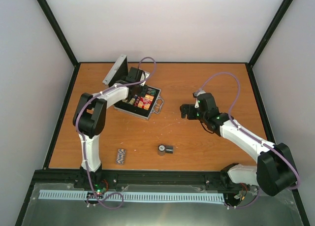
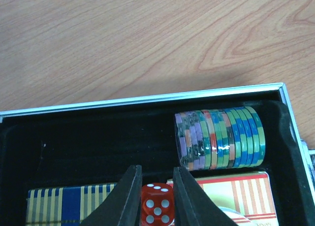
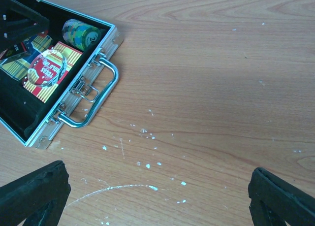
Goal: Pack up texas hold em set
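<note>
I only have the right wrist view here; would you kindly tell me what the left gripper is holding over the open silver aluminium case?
Observer: The left gripper is shut on a red die, between two card boxes inside the silver aluminium case.
Operator: Thank you. Is anything lying outside the case?
Observer: Yes, a short row of striped chips lies on the wooden table, near its front edge on the left.
Operator: Anything else?
Observer: A small dark round piece lies mid-table, right of those chips; I cannot tell what it is.
</note>
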Controlling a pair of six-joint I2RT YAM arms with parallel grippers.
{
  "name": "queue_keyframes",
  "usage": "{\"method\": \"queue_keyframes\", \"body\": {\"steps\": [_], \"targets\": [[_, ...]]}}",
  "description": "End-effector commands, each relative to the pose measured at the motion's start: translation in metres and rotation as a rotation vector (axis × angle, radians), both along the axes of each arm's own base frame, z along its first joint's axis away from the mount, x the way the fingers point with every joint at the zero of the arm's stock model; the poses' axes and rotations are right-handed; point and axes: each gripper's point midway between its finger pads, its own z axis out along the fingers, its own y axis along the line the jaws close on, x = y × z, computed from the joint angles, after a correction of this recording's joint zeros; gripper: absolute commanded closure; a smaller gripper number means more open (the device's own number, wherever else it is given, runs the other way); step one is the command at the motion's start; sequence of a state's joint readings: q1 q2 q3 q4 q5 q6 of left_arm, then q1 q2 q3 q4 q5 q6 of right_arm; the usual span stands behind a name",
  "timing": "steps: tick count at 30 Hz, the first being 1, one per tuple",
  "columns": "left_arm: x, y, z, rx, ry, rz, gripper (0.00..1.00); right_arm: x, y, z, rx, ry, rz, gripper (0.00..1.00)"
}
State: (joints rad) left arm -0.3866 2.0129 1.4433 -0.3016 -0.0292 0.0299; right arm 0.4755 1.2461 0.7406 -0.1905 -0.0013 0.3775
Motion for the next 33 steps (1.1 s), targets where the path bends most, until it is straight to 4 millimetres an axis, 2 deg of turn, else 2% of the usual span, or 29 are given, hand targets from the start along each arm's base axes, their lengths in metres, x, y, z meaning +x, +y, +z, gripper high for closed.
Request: {"method": "queue_keyframes", "body": {"steps": [1, 9, 14, 24, 28, 31, 33], "targets": [[0.017, 0.000, 0.007, 0.019, -0.037, -0.024, 0.94, 0.008, -0.001, 0.011, 0.009, -0.023, -0.010, 0.02], [0.018, 0.005, -0.022, 0.021, 0.035, -0.024, 0.94, 0.008, -0.002, 0.011, 0.010, -0.020, -0.019, 0.02], [0.018, 0.004, -0.032, 0.017, 0.057, -0.026, 0.94, 0.008, -0.002, 0.011, 0.010, -0.020, -0.021, 0.02], [0.011, 0.013, -0.037, 0.044, 0.084, 0.001, 0.94, 0.008, -0.001, 0.010, 0.009, -0.019, -0.019, 0.03], [0.008, 0.012, -0.027, 0.024, 0.070, -0.001, 0.94, 0.009, -0.002, 0.010, 0.009, -0.019, -0.018, 0.03], [0.010, 0.004, -0.015, -0.022, 0.045, -0.023, 0.94, 0.009, -0.002, 0.011, 0.009, -0.021, -0.019, 0.03], [0.010, 0.000, -0.015, -0.038, 0.048, -0.035, 0.93, 0.008, -0.002, 0.010, 0.009, -0.019, -0.020, 0.02]]}}
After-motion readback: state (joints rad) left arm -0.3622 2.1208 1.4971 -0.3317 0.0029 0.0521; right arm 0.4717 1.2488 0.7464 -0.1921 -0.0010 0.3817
